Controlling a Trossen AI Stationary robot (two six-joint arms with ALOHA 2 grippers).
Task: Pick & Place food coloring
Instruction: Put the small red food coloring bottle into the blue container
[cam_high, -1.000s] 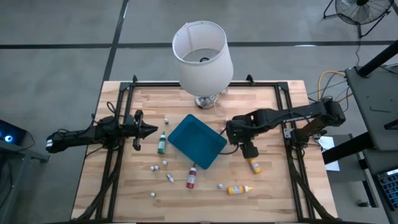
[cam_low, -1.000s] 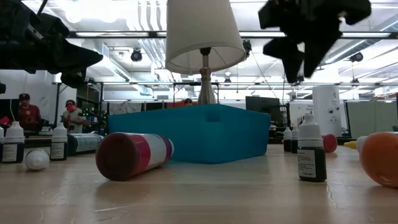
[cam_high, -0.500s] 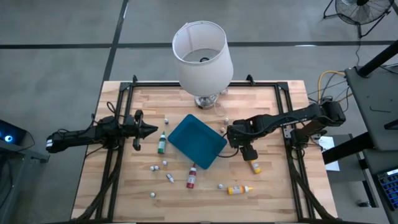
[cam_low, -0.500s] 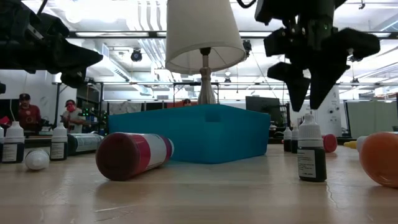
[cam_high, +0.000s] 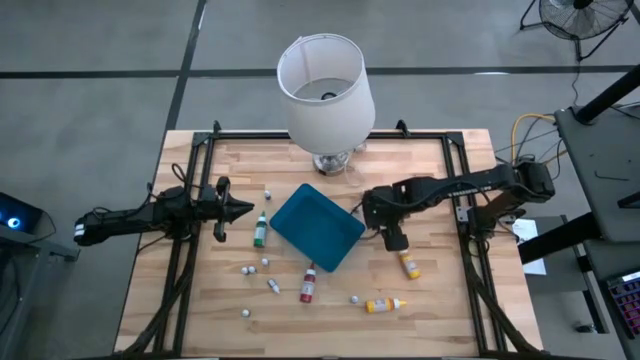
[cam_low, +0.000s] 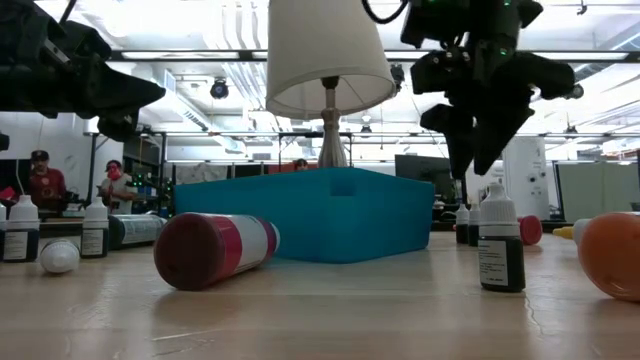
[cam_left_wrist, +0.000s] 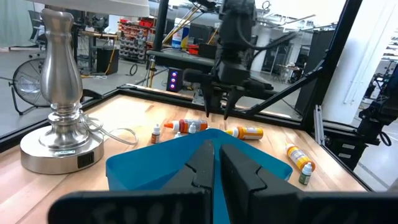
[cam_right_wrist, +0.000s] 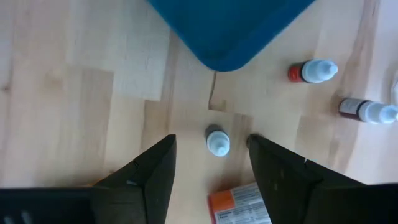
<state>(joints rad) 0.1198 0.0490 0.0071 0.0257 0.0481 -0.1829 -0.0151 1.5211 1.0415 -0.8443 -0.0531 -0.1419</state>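
Bottles of food coloring (cam_high: 385, 304) lay scattered on the wooden table (cam_high: 430, 300) around the teal tray (cam_high: 316, 226). One small upright bottle (cam_right_wrist: 217, 141) stood just below the right gripper (cam_right_wrist: 211, 163), whose fingers were wide apart and held nothing. The left gripper (cam_high: 246, 209) waited near the green bottle (cam_high: 260, 230), its fingers together.

surface (cam_high: 430, 300): pale wood planks, smooth matt | tray (cam_high: 315, 225): teal plastic, smooth | lamp base (cam_left_wrist: 59, 124): polished metal, glossy | lampshade (cam_high: 325, 85): white cloth, matt | bottles (cam_right_wrist: 217, 142): glossy plastic, paper labels | right claw (cam_right_wrist: 211, 163): dark matt plastic
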